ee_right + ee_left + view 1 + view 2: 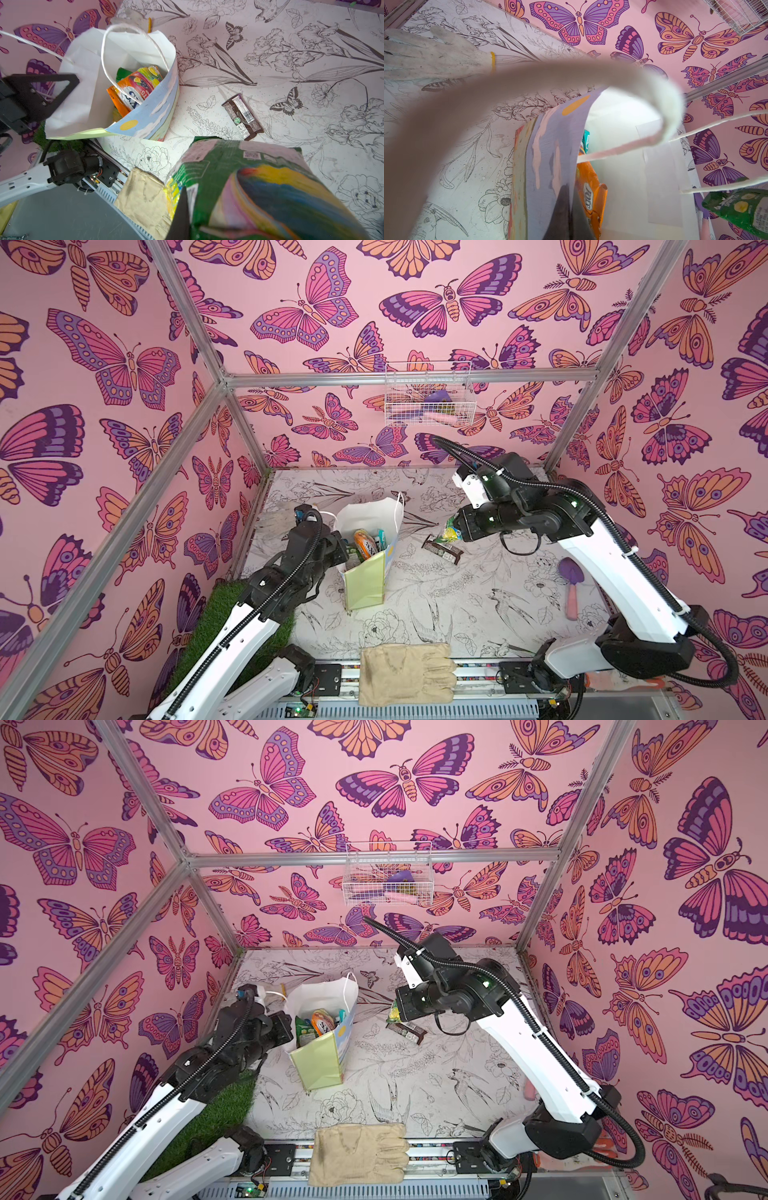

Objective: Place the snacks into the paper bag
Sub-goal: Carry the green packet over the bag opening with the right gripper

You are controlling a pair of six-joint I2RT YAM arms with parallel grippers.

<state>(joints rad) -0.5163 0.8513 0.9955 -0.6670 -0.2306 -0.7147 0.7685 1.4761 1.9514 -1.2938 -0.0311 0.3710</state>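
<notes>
**Paper bag upright, one packet gripped beside it**

Paper bag [365,585], white with a yellow-green side, stands between the arms. The left gripper [343,549] pinches its rim. The right gripper [455,526] clamps a green packet [259,187], whose yellow-and-blue print the right wrist view shows. A dark brown bar [442,551] lies nearby.

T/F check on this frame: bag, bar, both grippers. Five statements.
1. The paper bag stands upright. True.
2. The dark brown bar is in the bag. False: it lies on the table, beside the bag.
3. The right gripper holds a green packet. True.
4. The bag is empty. False: an orange packet and others are inside.
5. The left gripper is open. False: it is shut on the bag's rim.
</notes>
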